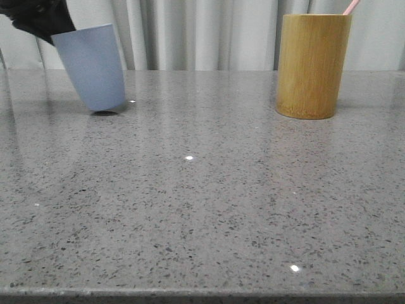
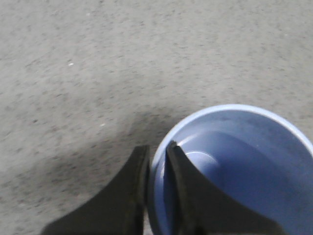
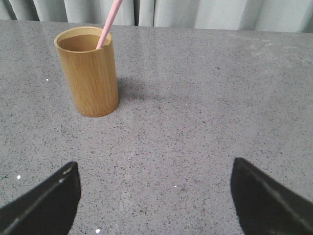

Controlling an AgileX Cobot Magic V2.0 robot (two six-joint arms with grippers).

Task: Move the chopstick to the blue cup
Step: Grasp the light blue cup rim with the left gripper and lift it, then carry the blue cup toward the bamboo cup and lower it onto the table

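The blue cup (image 1: 92, 66) hangs tilted just above the grey table at the far left, its base clear of the surface. My left gripper (image 2: 157, 152) is shut on the cup's rim (image 2: 155, 169), one finger outside the wall and one inside; in the front view only its dark body (image 1: 38, 16) shows at the top left. A pink chopstick (image 3: 108, 23) leans out of the yellow-brown bamboo holder (image 3: 90, 71); its tip (image 1: 350, 6) shows at the far right. My right gripper (image 3: 155, 169) stands open over bare table, well short of the holder.
The grey speckled table (image 1: 202, 202) runs from its front edge to pale curtains (image 1: 202, 31) at the back. The bamboo holder (image 1: 312, 65) stands at the back right, far from the cup.
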